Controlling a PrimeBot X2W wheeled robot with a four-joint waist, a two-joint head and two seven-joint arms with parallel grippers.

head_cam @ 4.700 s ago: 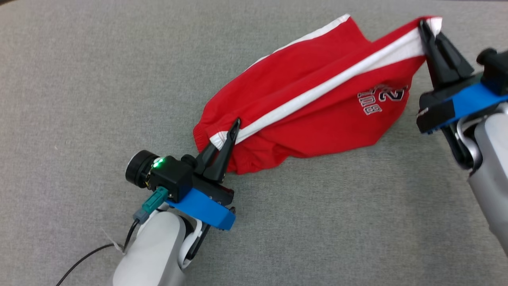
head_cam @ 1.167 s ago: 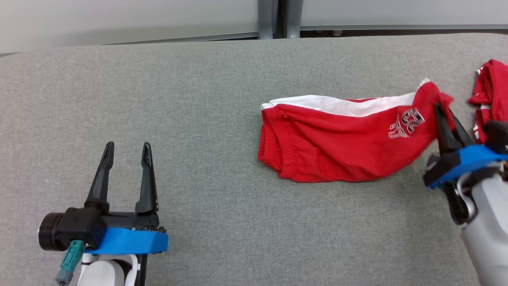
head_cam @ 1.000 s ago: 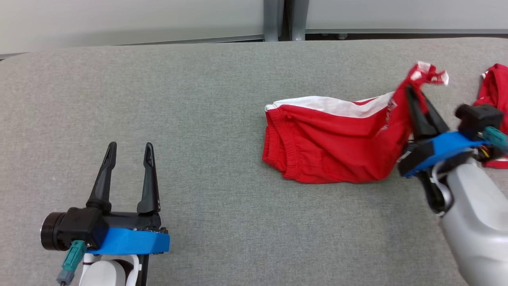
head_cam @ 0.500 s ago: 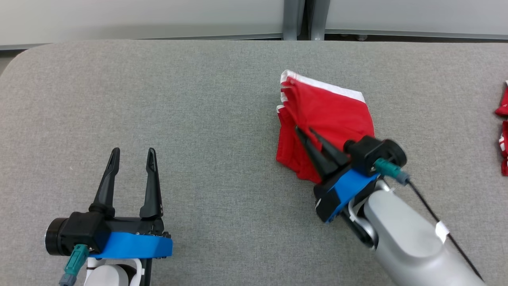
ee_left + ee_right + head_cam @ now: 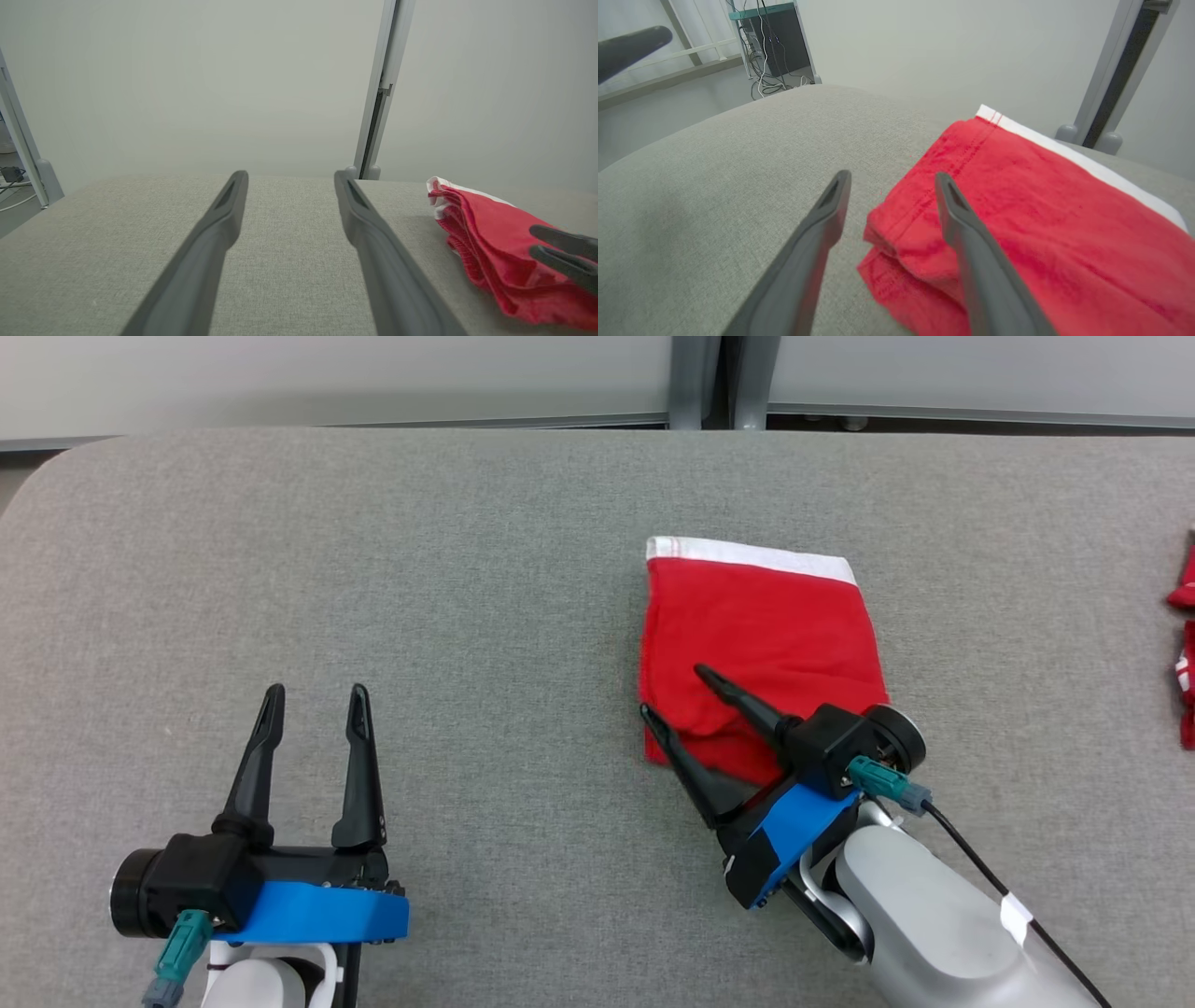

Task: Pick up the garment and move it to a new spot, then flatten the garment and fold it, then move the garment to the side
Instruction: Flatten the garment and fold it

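Findings, from beside the table.

**Garment:** The red garment (image 5: 761,625) lies folded into a rough rectangle right of the middle of the grey worktop (image 5: 467,569). A white band runs along the side facing the far edge. The upper face is plain red.

**Writing:** A white tag (image 5: 1013,915) sits on the right arm's cable, too small to read.

**Left gripper** (image 5: 316,693): It is near the worktop's near left, well apart from the garment. Its fingers are spread with nothing between them.

**Right gripper** (image 5: 671,690): It is at the garment's near left corner with its fingers parted. One finger lies over the red cloth and the other over bare worktop just off the garment's left edge. It grips nothing.

**Differences between views:**
- The head view adds a second red cloth (image 5: 1184,653) at the worktop's right edge.
- The left wrist view, past that gripper's own fingers (image 5: 290,175), shows the garment (image 5: 486,242) edge-on as several stacked layers. The right gripper's tips (image 5: 560,252) are against it.
- The right wrist view, between its fingers (image 5: 892,175), shows a stitched hem line on the garment (image 5: 1017,210). A dark rack with hanging cables (image 5: 775,32) stands beyond the worktop.
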